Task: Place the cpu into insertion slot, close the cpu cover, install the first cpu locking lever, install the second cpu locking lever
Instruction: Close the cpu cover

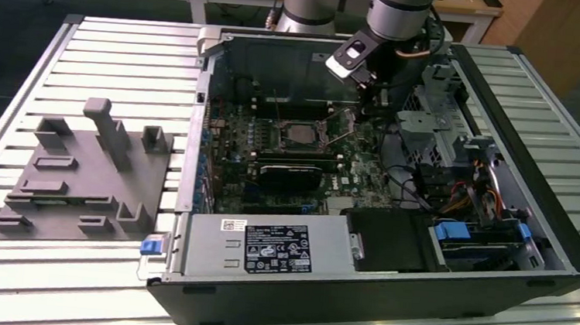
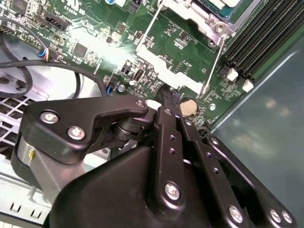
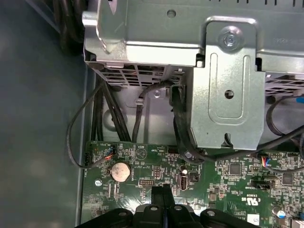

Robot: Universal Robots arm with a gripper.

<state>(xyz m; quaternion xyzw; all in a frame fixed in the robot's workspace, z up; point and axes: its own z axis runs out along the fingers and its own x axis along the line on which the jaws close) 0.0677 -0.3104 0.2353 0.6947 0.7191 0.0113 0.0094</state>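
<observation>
The cpu (image 1: 297,136) lies in its socket in the middle of the motherboard, inside the open computer case (image 1: 534,220). In the second wrist view the silver cpu cover (image 2: 197,14) is swung open off the socket. Two thin wire locking levers (image 2: 213,64) run out from the socket, and one (image 1: 341,139) stands raised off the board. My gripper (image 1: 367,116) hangs over the board to the exterior view's right of the socket. Its black fingertips (image 2: 167,97) are pressed together just above the board, beside the end of one lever and a coin battery (image 3: 119,171). Nothing shows between them.
A black card (image 1: 289,174) sits in front of the socket. A metal drive cage (image 3: 228,80) with black cables (image 3: 180,128) crowds the side near my gripper. A power supply (image 1: 262,247) fills the case front. A grey fixture block (image 1: 82,169) stands on the slatted table.
</observation>
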